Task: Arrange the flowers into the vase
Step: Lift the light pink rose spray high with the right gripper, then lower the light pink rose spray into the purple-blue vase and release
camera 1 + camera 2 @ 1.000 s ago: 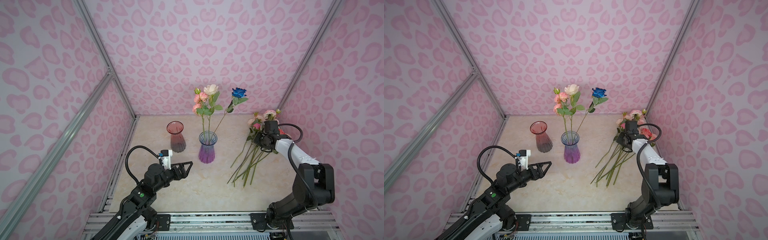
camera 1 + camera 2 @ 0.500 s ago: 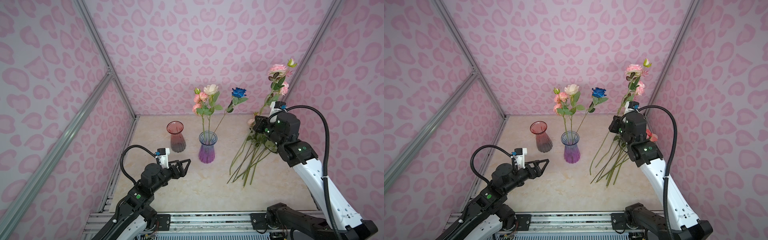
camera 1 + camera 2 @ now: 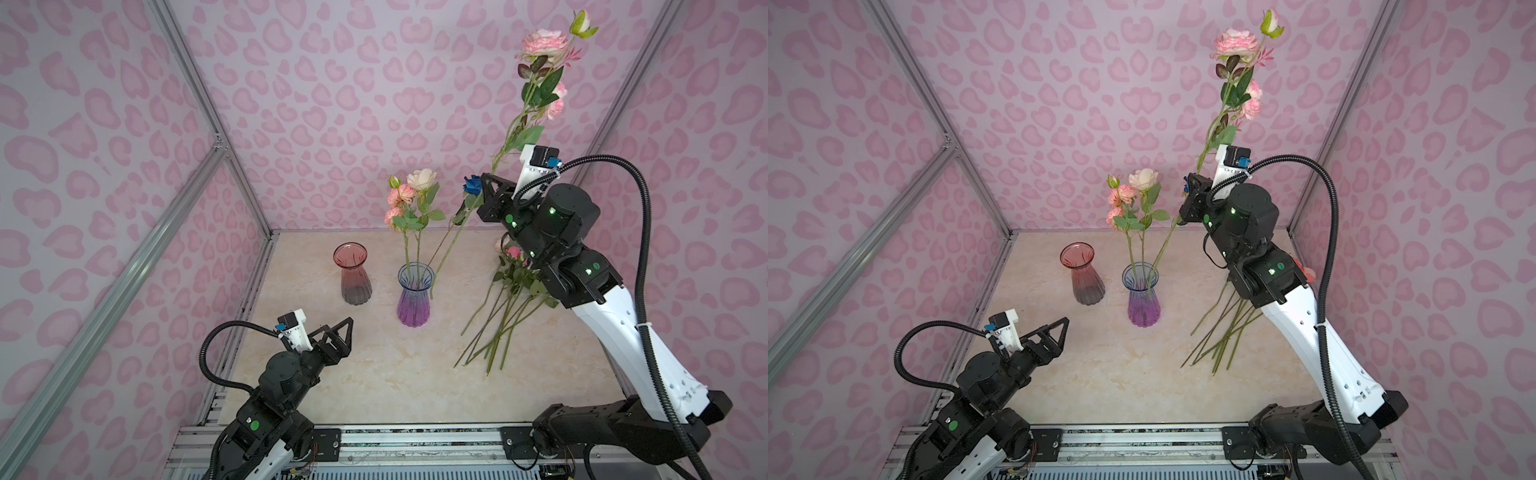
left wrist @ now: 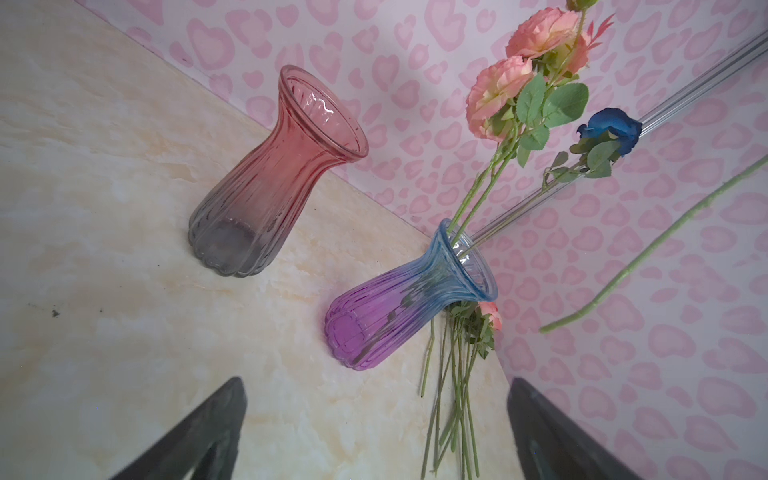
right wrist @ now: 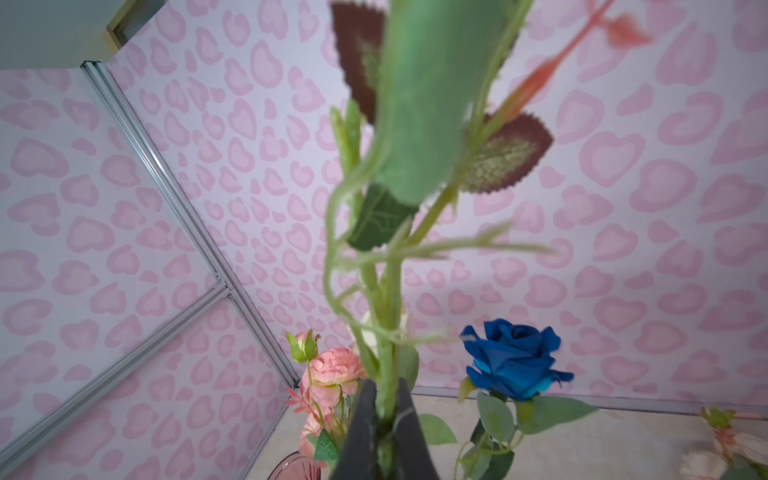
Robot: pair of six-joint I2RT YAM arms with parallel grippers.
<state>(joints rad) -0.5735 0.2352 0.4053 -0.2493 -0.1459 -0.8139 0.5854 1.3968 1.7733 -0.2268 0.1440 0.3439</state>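
Waiting left gripper [image 3: 338, 332]: it is sitting low, left of the purple vase [image 3: 415, 297] and nearer the camera, fingers spread wide and holding nothing; it has swung left from a second ago.
Red vase [image 3: 352, 274]: it is standing empty just left of the purple vase.
Vase bouquet [image 3: 409, 199]: pink and cream heads and the blue rose [image 4: 609, 129] are already standing in the purple vase.
Right gripper [image 5: 386, 392]: it is pinching a green stem between pressed-in fingers, up and right of the purple vase.
Lifted flower [image 3: 543, 43]: a second ago the gripper was down at the flower pile [image 3: 505, 320]; now the pink spray is riding high above the purple vase. Pickup looks done, and insertion is coming next.
Stem end [image 4: 548, 327]: it is hanging in the air beside the purple vase's mouth, not yet inside.
Flower pile: it is lying on the table [image 3: 374, 374] right of the purple vase, so much of the task is still waiting.
Hard to see: the right arm is covering most heads in the pile; the blue rose is hiding partly behind the gripper in both top views; the right wrist view is blurring the held stem, and its blooms are cut off.
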